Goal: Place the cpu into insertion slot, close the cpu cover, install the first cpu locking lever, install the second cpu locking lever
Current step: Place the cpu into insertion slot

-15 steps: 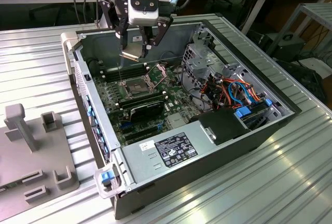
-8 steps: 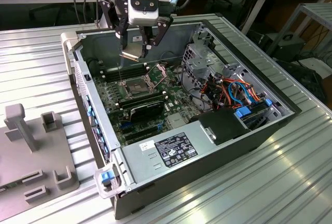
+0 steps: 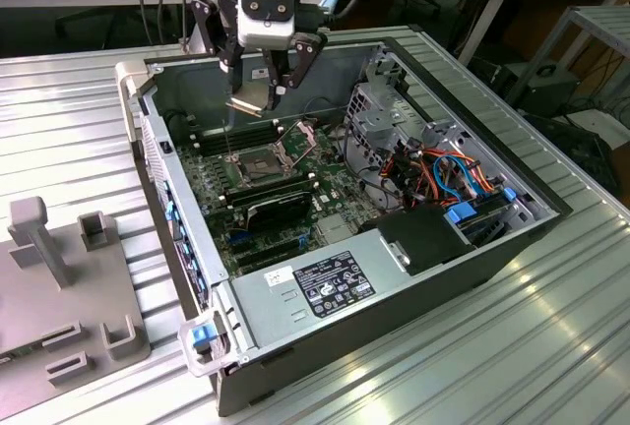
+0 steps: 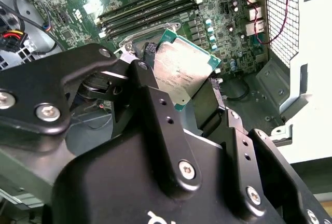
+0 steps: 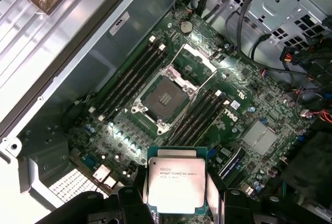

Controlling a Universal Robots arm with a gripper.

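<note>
While clamped on one flat square silver-grey cpu, the two black fingers hover above the single dark-centred square insertion slot.

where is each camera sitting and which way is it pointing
exterior view: off the arm, above the open computer case, looking down into it; shows the gripper holding the cpu.
first wrist view: on the arm, looking past the gripper and cpu down at the insertion slot.
second wrist view: on the arm, behind the gripper's black linkage, facing the cpu and motherboard.
All three share the held cpu.
</note>
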